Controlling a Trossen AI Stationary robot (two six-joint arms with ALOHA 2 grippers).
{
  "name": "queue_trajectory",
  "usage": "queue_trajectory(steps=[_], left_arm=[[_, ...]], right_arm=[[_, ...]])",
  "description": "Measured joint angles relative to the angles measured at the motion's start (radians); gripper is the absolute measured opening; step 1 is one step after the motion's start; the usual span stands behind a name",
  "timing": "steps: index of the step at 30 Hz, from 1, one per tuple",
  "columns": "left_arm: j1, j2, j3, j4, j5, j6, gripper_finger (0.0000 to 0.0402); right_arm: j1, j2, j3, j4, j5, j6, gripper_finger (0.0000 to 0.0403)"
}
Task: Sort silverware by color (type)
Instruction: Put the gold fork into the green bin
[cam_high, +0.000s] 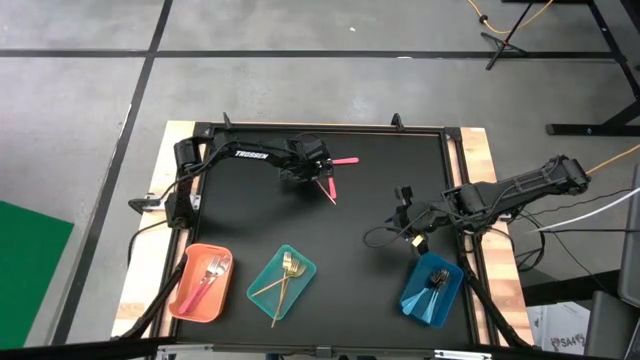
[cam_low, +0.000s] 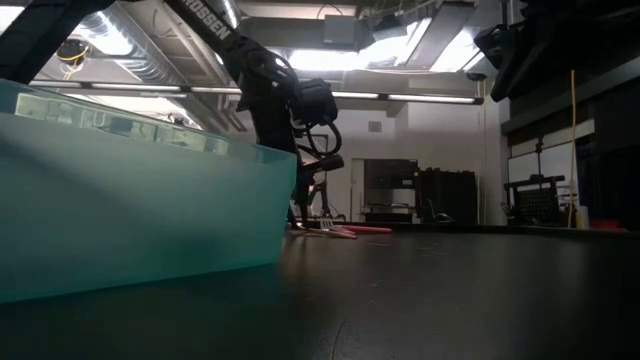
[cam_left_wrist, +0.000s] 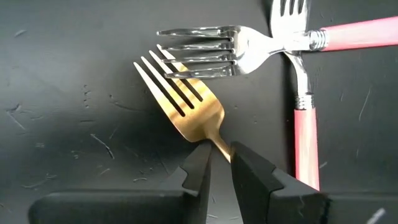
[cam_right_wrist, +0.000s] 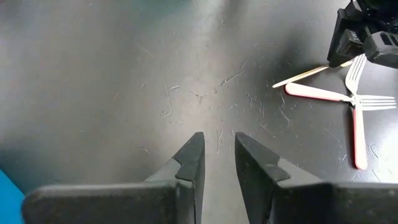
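Here, at the frame's bottom edge, three trays hold sorted cutlery: orange (cam_high: 200, 297) with pink pieces, teal (cam_high: 281, 279) with gold, blue (cam_high: 432, 290) at lower right. Just above the blue tray the right gripper (cam_high: 405, 205) waits, its fingers slightly parted and empty. Farther up, near centre, the left gripper (cam_left_wrist: 221, 163) has its fingers parted over the neck of a gold fork (cam_left_wrist: 186, 102), whose tines lie under one of two crossed pink forks (cam_left_wrist: 305, 118) on the worktop. Likely next: grip it, lift clear without dragging them, then carry to teal.
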Motion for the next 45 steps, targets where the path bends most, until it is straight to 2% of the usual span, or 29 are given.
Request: queue_trajectory(steps=[19,25,45], left_arm=[[0.024,0.000,0.000,-0.001,-0.008,-0.045,0.0056],[0.035,-0.002,0.001,-0.047,-0.008,-0.044,0.0057],[0.105,-0.003,0.002,-0.083,0.010,0.035,0.0056]], right_arm=[[0.000,0.000,0.000,0.000,0.000,0.000,0.0076],[0.000,0.000,0.000,0.000,0.000,0.000,0.0076],[0.000,0.000,0.000,0.000,0.000,0.000,0.0076]])
